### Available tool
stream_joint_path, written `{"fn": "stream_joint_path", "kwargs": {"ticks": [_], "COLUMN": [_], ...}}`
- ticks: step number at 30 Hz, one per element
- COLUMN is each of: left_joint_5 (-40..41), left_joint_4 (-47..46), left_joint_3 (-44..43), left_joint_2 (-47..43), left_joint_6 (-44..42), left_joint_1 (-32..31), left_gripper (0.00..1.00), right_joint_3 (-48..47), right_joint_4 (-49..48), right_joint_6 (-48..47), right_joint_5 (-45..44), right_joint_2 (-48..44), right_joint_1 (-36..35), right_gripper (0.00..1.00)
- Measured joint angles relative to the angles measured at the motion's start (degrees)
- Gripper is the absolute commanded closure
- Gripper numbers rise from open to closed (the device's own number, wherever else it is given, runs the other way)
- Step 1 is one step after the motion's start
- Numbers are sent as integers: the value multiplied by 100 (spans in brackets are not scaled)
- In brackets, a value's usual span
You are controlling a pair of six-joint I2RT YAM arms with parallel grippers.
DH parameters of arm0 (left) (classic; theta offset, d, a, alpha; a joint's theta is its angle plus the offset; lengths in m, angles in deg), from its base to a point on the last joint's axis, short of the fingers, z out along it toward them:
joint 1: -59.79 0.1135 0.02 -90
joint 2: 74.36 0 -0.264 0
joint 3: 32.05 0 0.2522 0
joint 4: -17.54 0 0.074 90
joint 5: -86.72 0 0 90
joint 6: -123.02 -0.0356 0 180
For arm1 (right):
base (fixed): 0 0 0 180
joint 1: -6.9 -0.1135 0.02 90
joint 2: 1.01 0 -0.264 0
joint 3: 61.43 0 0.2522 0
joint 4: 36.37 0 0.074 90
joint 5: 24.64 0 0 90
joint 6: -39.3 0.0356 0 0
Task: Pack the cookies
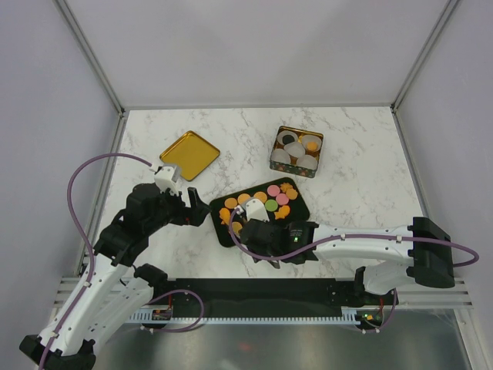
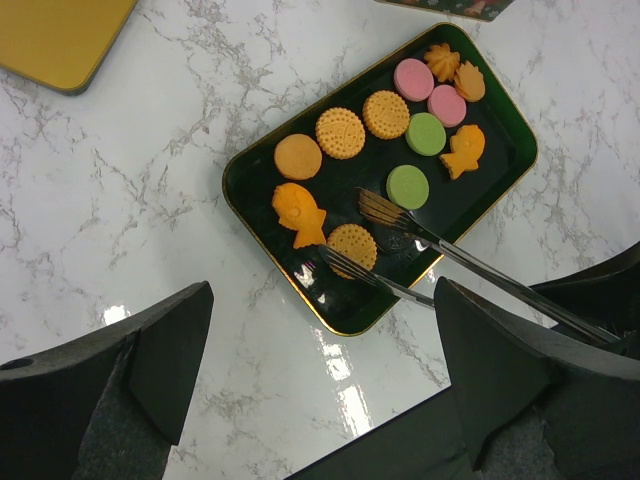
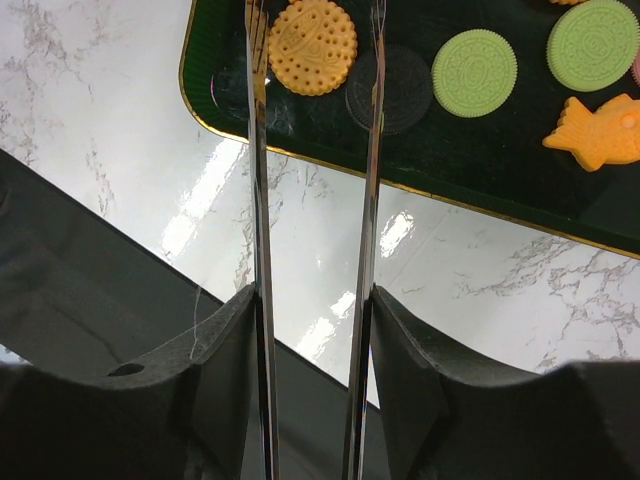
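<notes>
Several cookies, orange, pink and green, rounds and fish shapes, lie in the black gold-rimmed tray. My right gripper is shut on metal tongs, whose two arms stay spread. In the right wrist view a round orange cookie lies between the tong tips, with a black cookie under the right arm. In the left wrist view the tong tips reach that round orange cookie, beside an orange fish cookie. My left gripper is open and empty, just off the tray's left end.
A square tin holding white fluted paper cups stands beyond the tray at the back right. Its gold lid lies at the back left, also in the left wrist view. White walls enclose the marble table.
</notes>
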Motion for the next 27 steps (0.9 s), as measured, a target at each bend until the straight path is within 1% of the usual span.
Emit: {"fn": "stream_joint_path", "kwargs": {"ticks": [17, 27], "left_joint_5": [-2, 0], "left_joint_4": [0, 2], "left_joint_3": [0, 0], "left_joint_2": [0, 0], "left_joint_6": [0, 0], "left_joint_1": [0, 0], "left_gripper": [0, 0], "right_joint_3": [-234, -365], "right_joint_4": [205, 350], "right_joint_6": [-240, -345], "right_joint_5": [136, 164], "right_joint_2": [249, 361], "right_joint_1": [-2, -2], "right_gripper": [45, 47]}}
